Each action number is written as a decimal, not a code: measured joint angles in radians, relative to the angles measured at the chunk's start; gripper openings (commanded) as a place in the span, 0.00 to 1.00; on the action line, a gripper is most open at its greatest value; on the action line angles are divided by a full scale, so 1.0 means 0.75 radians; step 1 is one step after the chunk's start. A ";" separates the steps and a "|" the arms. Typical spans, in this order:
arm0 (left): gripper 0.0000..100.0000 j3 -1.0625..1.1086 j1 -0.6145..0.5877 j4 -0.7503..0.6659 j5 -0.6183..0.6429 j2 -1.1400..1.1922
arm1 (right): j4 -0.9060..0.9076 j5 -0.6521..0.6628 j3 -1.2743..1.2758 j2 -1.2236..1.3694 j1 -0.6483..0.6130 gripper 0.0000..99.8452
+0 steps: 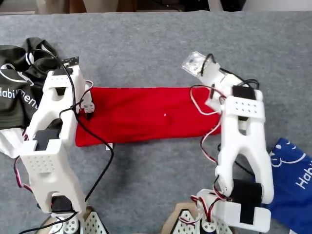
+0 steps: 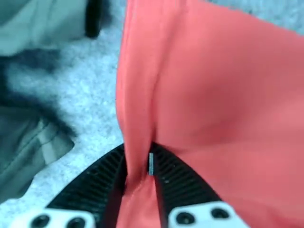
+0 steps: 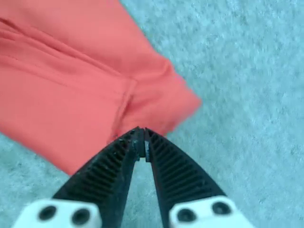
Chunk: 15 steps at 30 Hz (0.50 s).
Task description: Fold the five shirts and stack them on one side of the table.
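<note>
Grey table [image 1: 156,39] bears the red shirt [image 1: 146,114] just beside the dark pile [image 1: 17,63]; my left gripper [image 2: 138,154] clamps its pile-side end, my right gripper [image 3: 143,138] sits pinched together at the far end, holding no cloth.

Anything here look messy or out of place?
Yes. A dark shirt lies crumpled in a heap at one end of the table, and a blue shirt lies loose at the other; the red shirt is folded flat.

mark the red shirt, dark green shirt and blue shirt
red shirt [image 1: 146,114], high view, middle of the folded cloth
dark green shirt [image 1: 14,58], high view, plain upper part
blue shirt [image 1: 292,209], high view, plain lower part
</note>
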 measured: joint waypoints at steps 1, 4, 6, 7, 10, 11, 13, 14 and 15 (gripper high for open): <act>0.02 -0.008 0.000 0.000 0.000 -0.004 | 0.020 0.000 -0.033 0.002 0.033 0.01; 0.02 -0.080 -0.002 0.070 0.000 0.000 | 0.094 0.000 -0.178 0.002 0.162 0.01; 0.02 -0.166 -0.006 0.162 -0.002 0.006 | 0.139 0.000 -0.295 0.002 0.258 0.01; 0.02 -0.225 -0.008 0.217 -0.002 0.006 | 0.149 0.000 -0.352 0.002 0.307 0.01; 0.02 -0.440 0.012 0.393 -0.047 0.006 | 0.155 0.000 -0.487 0.006 0.430 0.01; 0.02 -0.516 0.029 0.444 -0.055 0.006 | 0.155 0.000 -0.511 0.006 0.466 0.01; 0.02 -0.683 0.082 0.561 -0.061 0.006 | 0.147 0.000 -0.534 0.006 0.538 0.01; 0.02 -0.761 0.115 0.595 -0.063 0.006 | 0.125 0.000 -0.534 0.006 0.569 0.01; 0.02 -0.833 0.151 0.628 -0.063 0.006 | 0.104 0.000 -0.534 0.006 0.599 0.01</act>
